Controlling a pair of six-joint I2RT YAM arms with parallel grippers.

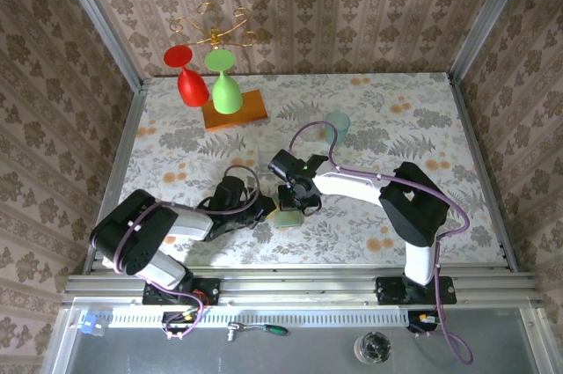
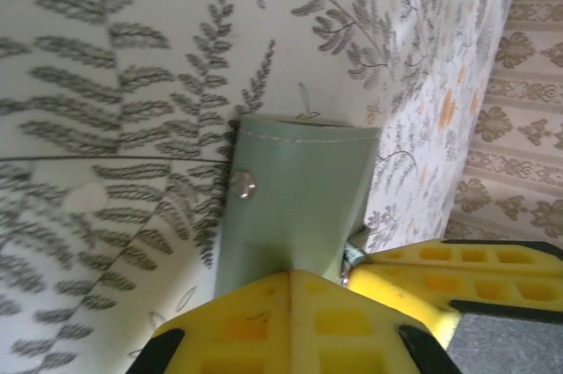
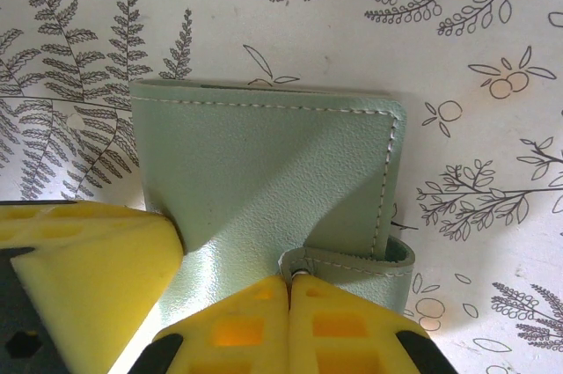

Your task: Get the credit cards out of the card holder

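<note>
Of the card holder [image 1: 288, 216]: small, squarish, sage-green, with a pebbled surface and 1 line of pale stitching along the edges; rounded corners; folded shut and flat on the table, outer face up [image 3: 273, 172]; well apart from the orange wooden board [image 1: 236, 110], nearer the arm bases than the board and a little to its right; 1 narrow closure strap [image 3: 369, 260] of the same green curling round a corner; 1 small bare metal snap stud [image 2: 244, 186] on a side edge.
</note>
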